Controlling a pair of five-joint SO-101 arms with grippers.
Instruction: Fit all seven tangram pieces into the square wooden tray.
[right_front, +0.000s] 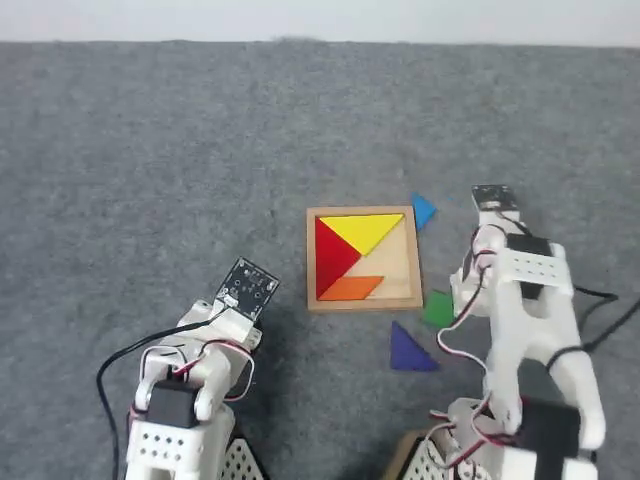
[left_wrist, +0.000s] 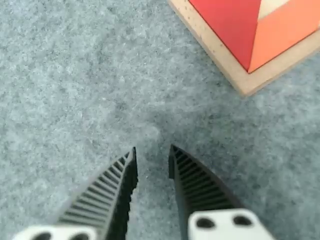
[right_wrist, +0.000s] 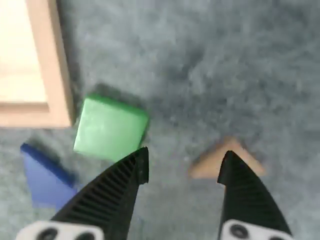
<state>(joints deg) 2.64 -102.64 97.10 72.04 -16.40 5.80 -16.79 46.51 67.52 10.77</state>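
The square wooden tray (right_front: 363, 303) holds a yellow triangle (right_front: 362, 230), a red triangle (right_front: 332, 256) and an orange parallelogram (right_front: 351, 288); its right part is bare wood. Outside it lie a light blue triangle (right_front: 424, 210), a green square (right_front: 437, 308) and a dark blue triangle (right_front: 408, 350). My right gripper (right_wrist: 185, 159) is open just above the mat, between the green square (right_wrist: 111, 128) and a small tan triangle (right_wrist: 225, 159), which lies below one fingertip. My left gripper (left_wrist: 152, 152) is slightly open over bare mat, short of the tray's corner (left_wrist: 215, 55).
Grey felt mat (right_front: 160, 150) covers the whole table, with wide free room at the left and far side. The right arm (right_front: 525, 290) stands over the mat right of the tray. Cables trail beside both arm bases.
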